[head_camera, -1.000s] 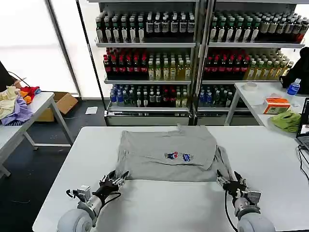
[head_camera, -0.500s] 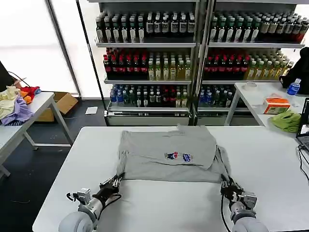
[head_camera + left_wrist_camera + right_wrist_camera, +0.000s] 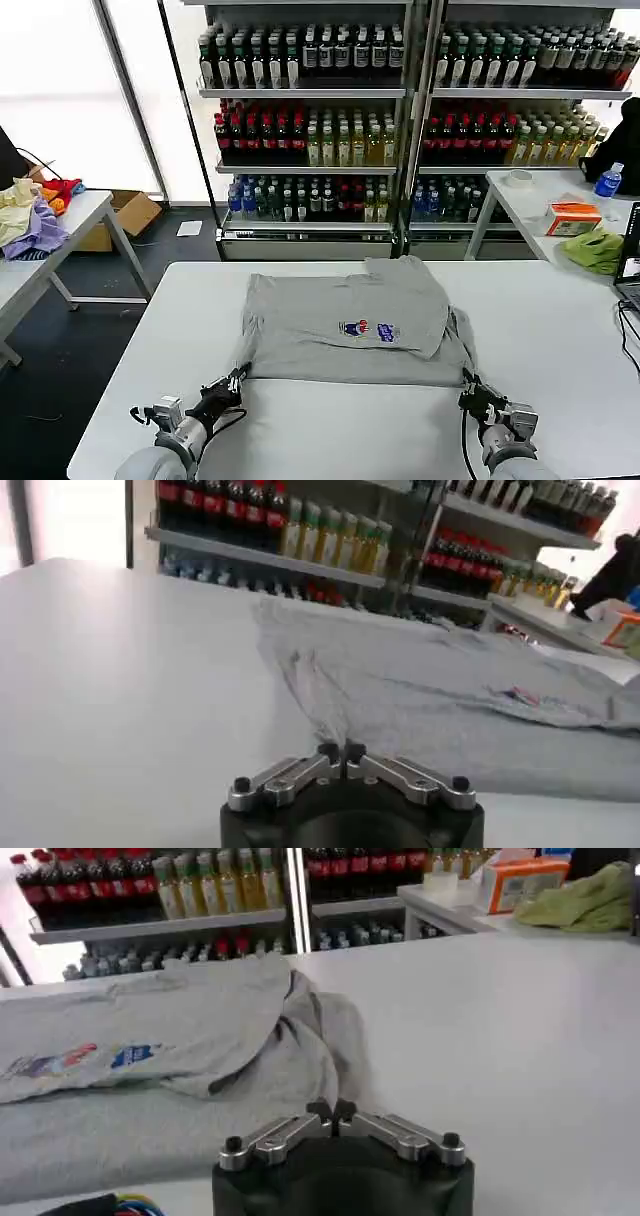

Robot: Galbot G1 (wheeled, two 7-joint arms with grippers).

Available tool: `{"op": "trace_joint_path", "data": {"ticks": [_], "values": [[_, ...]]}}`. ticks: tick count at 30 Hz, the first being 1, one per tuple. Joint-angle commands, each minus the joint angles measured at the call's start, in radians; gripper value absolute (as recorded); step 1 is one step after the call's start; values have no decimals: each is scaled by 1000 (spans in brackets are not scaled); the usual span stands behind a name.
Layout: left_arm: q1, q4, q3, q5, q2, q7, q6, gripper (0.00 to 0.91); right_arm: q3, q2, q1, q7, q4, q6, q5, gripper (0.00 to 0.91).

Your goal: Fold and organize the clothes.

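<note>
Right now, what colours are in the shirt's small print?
Red and blue on the light grey shirt; the print shows best in the head view.

Drinks shelves w/ bottle rows at back, bright windows on left, dark floor, cardboard box, white side surfaces both sides.

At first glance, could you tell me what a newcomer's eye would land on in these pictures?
Probably the light grey shirt spread flat mid-table, its small colourful print facing up. Next, the left gripper and the right gripper, both shut, sitting at the shirt's two near corners. Behind, shelves of bottles fill the back wall.
</note>
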Motion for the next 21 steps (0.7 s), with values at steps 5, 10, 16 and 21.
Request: {"op": "trace_joint_path", "data": {"ticks": [5, 10, 16, 21], "values": [[267, -223, -119, 77, -48, -4, 31, 10, 40, -27, -284, -22, 234, -11, 5, 0], [403, -271, -205, 119, -88, 26, 45, 10, 53, -19, -395, -48, 288, -1, -15, 0], [493, -334, -291, 162, -97, 40, 48, 10, 19, -22, -465, -64, 311, 21, -99, 0], [498, -368, -323, 147, -144, 39, 82, 907, 9, -23, -464, -81, 334, -4, -133, 846]]}}
